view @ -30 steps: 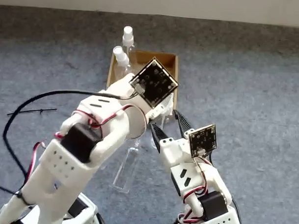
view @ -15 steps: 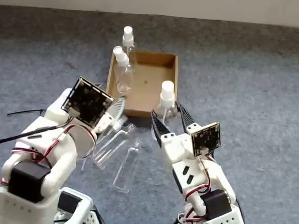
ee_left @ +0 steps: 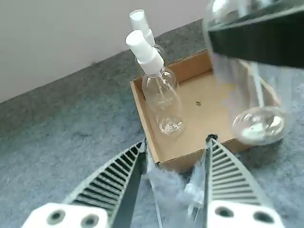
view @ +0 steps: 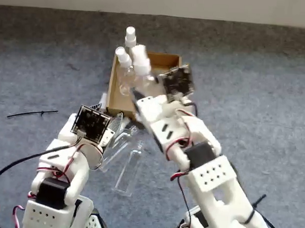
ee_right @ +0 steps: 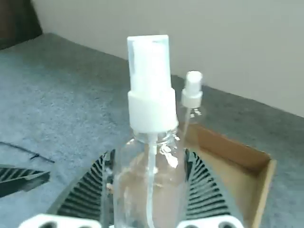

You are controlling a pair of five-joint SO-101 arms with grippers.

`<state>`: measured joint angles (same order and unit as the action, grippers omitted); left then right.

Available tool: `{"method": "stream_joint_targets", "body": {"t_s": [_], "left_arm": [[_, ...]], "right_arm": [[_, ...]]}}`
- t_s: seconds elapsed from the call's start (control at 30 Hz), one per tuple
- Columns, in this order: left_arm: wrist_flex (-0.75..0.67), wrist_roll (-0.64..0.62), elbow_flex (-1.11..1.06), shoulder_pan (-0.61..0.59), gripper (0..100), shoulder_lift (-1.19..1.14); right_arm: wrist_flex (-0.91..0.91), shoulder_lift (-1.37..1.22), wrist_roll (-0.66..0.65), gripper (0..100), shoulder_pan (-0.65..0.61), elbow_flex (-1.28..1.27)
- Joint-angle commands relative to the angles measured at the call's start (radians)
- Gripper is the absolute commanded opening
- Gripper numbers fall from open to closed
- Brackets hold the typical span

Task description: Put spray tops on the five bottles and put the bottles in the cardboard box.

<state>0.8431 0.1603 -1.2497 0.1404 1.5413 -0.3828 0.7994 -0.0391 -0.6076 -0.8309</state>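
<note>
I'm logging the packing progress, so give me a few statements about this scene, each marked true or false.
1. The right pincer grips a held bottle that has a white spray top on. True.
2. The left pincer is shut on a bottle. False: its jaws stand apart and hold nothing.
3. The cardboard box has nothing in it. False: a capped bottle stands inside, by one wall.
4. Clear bottles lie flat on the carpet in front of the box. True.
5. The held bottle lies on its side in the grip. False: it is upright, top upward.
</note>
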Motion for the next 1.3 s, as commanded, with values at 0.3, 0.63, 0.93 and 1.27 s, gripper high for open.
{"method": "stream_joint_targets", "body": {"t_s": [0.3, 0.63, 0.93, 1.27], "left_arm": [[-0.051, -0.012, -0.073, -0.022, 19, 0.102], [0.04, -0.055, 0.022, -0.013, 27, 0.111], [0.095, -0.054, 0.07, -0.019, 30, 0.111], [-0.146, -0.048, -0.079, -0.125, 30, 0.101]], "right_arm": [[0.022, -0.025, 0.005, 0.5, -0.16, 0.085], [0.056, -0.035, 0.038, 0.5, -0.094, 0.087], [0.147, -0.035, 0.04, 0.5, -0.088, 0.081], [0.001, -0.024, 0.097, 0.5, -0.124, 0.087]]}}
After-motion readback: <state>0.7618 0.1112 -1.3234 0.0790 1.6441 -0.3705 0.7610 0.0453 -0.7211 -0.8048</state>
